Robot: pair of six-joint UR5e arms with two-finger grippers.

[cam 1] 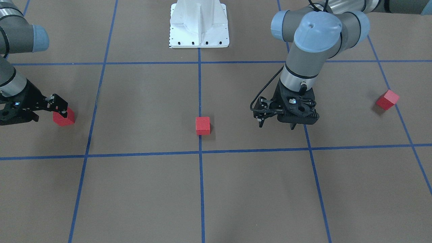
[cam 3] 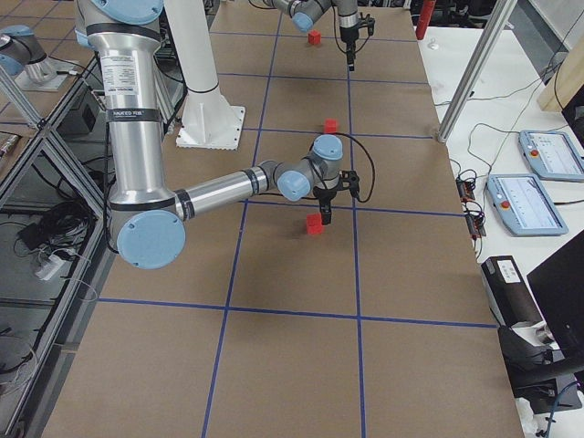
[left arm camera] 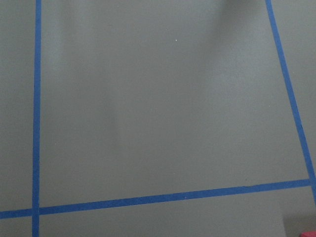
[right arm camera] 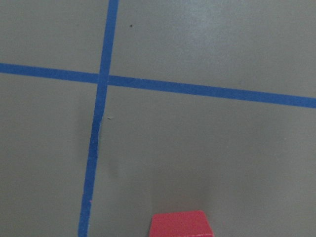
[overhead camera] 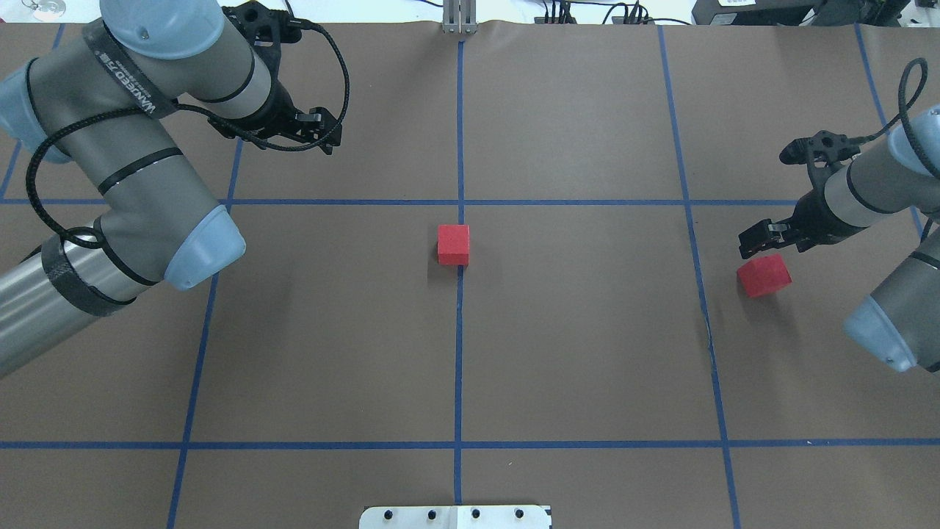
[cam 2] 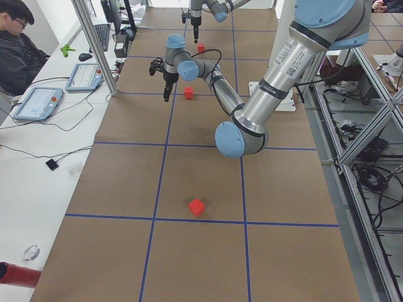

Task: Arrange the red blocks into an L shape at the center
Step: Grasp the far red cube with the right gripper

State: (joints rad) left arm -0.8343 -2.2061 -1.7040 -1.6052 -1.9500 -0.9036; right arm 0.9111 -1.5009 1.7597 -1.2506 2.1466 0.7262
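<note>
A robotics lab, plainly. A wide table (cam 2: 201, 182) papered in brown and marked off by a blue tape grid (overhead camera: 460, 367) carries a white pedestal (cam 1: 199, 23), and grey, blue-capped industrial arms (cam 2: 271, 88) reach out over it. Aluminium framing (cam 3: 474, 68) stands at the table's edge. On the far side from the robot runs a white bench with teach pendants (cam 3: 547, 153) and a keyboard (cam 2: 102, 36) — an operator (cam 2: 16, 47) sits there. Loose cables (cam 2: 371, 189) lie behind the robot.

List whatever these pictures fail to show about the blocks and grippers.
Left block: hidden behind the left arm in the overhead view.
Right block: cut off by the bottom edge in the right wrist view.
</note>
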